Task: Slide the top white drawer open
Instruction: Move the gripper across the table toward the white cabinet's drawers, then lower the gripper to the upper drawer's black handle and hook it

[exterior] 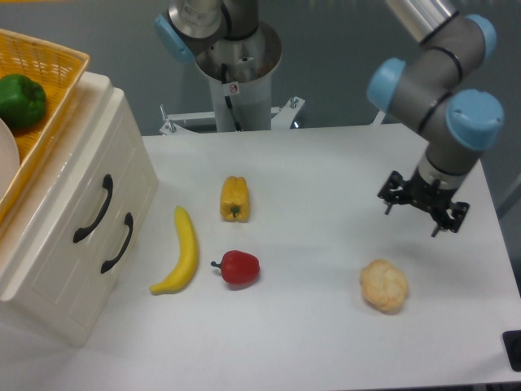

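The top white drawer [77, 191] is the upper of two in the cream cabinet at the left, with a curved black handle [94, 209]. It sits flush with the cabinet front, shut. The lower drawer has its own black handle [118, 243]. My gripper [423, 208] hangs far to the right above the table, pointing down, well away from the cabinet. Its black jaws look spread apart and hold nothing. The fingertips are in plain view.
A yellow wicker basket [57, 61] holding a green pepper [20, 99] sits on top of the cabinet. On the table lie a banana [181, 252], a yellow pepper [234, 198], a red pepper [238, 267] and a bread roll. The robot base [236, 73] stands at the back.
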